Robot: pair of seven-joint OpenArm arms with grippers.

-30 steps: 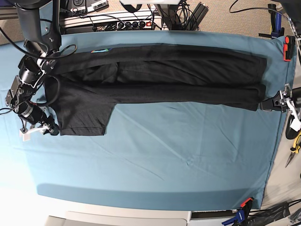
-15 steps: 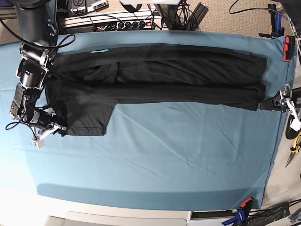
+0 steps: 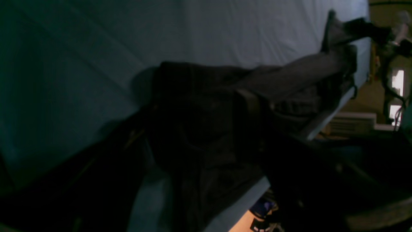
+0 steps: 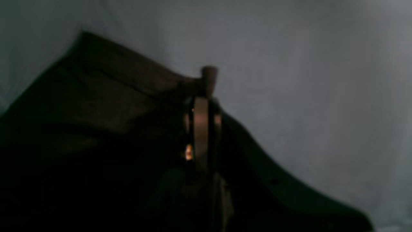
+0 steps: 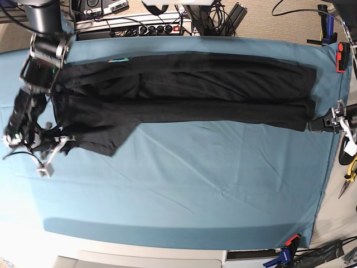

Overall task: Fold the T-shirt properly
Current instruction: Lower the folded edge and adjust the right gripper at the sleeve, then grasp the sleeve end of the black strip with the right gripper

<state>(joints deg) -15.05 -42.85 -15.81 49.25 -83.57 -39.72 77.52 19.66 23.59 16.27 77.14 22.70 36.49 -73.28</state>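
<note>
Teal cloth covers the table [image 5: 184,184], and its whole near half lies bare, wide room toward the front edge. Across the far half stretches the T-shirt [image 5: 189,95], a long black band folded lengthwise, reaching almost from one side edge to the other.

At the band's one end, the right gripper [image 5: 56,146] has a sleeve corner pinched between its jaws; the cloth there is pulled out of its square shape into a slanted flap just beside the table's side edge. At the opposite end, the left gripper [image 5: 326,123] sits at the hem, right at the table's other edge, with little cloth beyond it.

Only the right wrist view shows the grip closely: the right gripper [image 4: 206,87] with jaws pressed together on a dark fold of the T-shirt [image 4: 106,106], pale cloth beyond.

From the left wrist, the T-shirt [image 3: 283,80] runs away from the jaws along the table edge, bunched close by; whether those jaws are clamped or apart I cannot tell, too dark.
</note>
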